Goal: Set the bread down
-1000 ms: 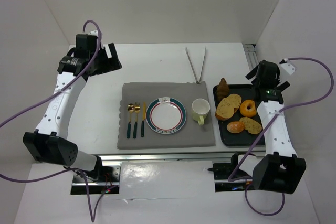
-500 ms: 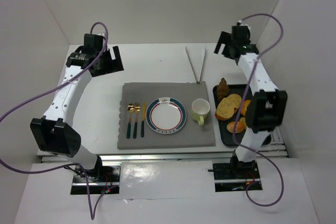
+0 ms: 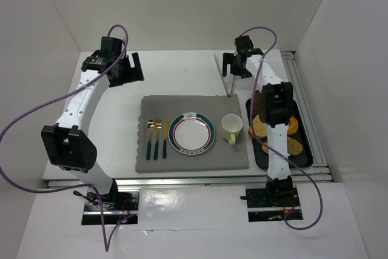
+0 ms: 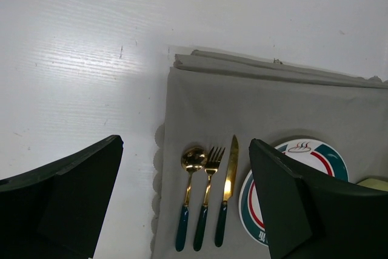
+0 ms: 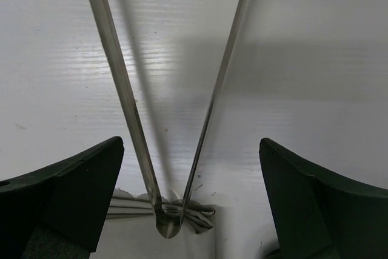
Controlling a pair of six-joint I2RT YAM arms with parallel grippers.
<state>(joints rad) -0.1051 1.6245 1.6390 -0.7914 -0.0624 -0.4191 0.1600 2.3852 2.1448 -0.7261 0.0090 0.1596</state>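
Room: plain white walls (image 3: 200,4) close in a white table (image 3: 176,74) on three sides.
Surface: a grey mat (image 3: 194,157) carries cutlery (image 4: 209,198), a ringed plate (image 3: 191,133) and a pale green cup (image 3: 231,127). A black tray (image 3: 307,154) lies just right of it.
Bread (image 3: 293,128): on the tray, mostly hidden behind the right arm.
Right gripper (image 3: 235,65): spread wide and empty, above metal tongs (image 5: 121,107) whose joined end touches the mat's far edge.
Left gripper (image 3: 127,71): released, empty, above the table's far left.

Shiny metal tongs (image 5: 124,98), matt grey cloth mat (image 3: 200,104), seemingly glazed plate (image 3: 191,133).
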